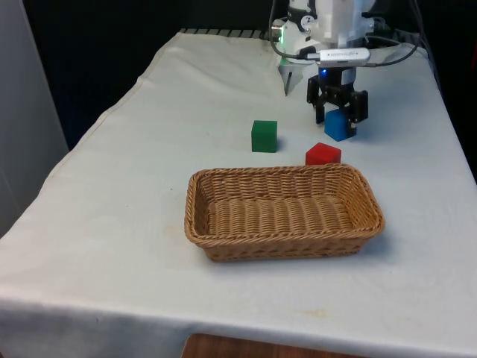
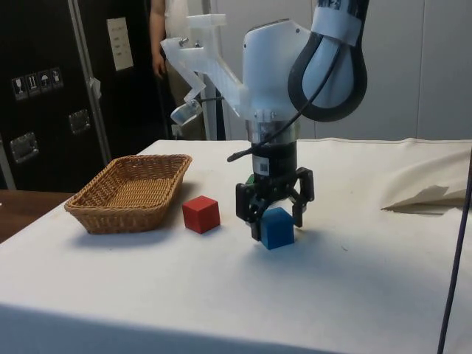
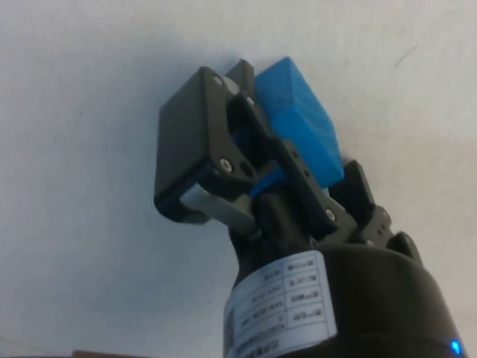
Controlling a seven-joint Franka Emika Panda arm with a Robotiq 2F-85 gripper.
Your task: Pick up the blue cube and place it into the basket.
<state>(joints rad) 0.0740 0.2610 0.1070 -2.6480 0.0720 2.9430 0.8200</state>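
Observation:
The blue cube (image 1: pixel 340 125) (image 2: pixel 277 228) (image 3: pixel 302 123) sits between the two black fingers of my gripper (image 1: pixel 340 118) (image 2: pixel 274 223) (image 3: pixel 294 145), which is closing but still wide open. The cube rests at or just above the white cloth; I cannot tell which. The woven basket (image 1: pixel 283 242) (image 2: pixel 110 217) stands nearer the table's front edge than the gripper and holds nothing. From the side, the basket lies well to the left of the gripper.
A red cube (image 1: pixel 322 154) (image 2: pixel 201 214) lies between the gripper and the basket, close to the basket's far rim. A green cube (image 1: pixel 264 136) stands to the front view's left of the gripper. A person (image 2: pixel 158 29) stands behind the table.

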